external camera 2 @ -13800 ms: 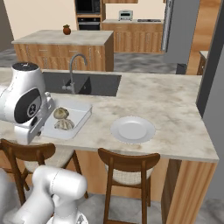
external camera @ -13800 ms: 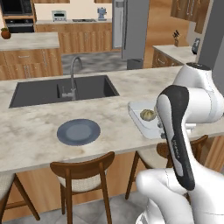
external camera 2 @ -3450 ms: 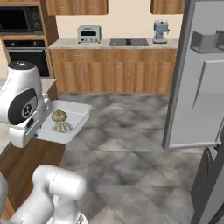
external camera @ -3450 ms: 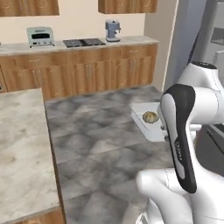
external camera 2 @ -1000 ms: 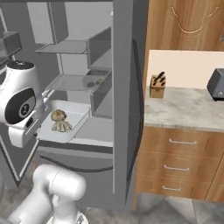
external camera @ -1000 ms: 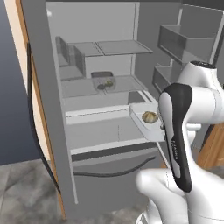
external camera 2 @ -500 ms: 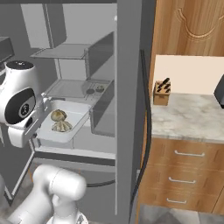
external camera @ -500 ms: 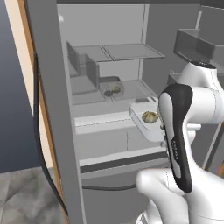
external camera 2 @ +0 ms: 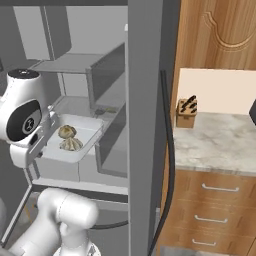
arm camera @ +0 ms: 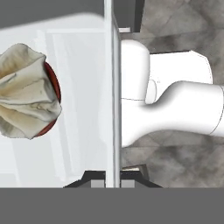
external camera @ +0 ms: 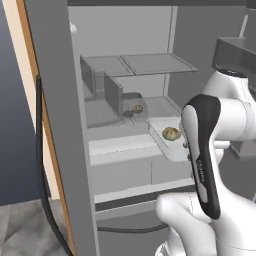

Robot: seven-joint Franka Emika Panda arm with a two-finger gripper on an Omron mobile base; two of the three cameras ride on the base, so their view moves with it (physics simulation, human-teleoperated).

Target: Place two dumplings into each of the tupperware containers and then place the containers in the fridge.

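Before the open fridge (external camera: pixel 125 80), the gripper (arm camera: pixel 113 177) pinches the container's (external camera 2: pixel 82 135) rim at frame centre-left, dumplings (external camera 2: pixel 67 132) inside.

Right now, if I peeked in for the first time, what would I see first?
The big white robot arm stands before the tall open grey fridge, holding out a whitish plastic box by its rim. Two tan dumplings sit inside it. Another box with dumplings waits on a fridge shelf.

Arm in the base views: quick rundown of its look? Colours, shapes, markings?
Glossy white rounded arm links, bulbous at the joints. One link carries a long black inlay with small pale lettering; a white joint cap has a black oval face with a small mark. Tool tips are small and dark.
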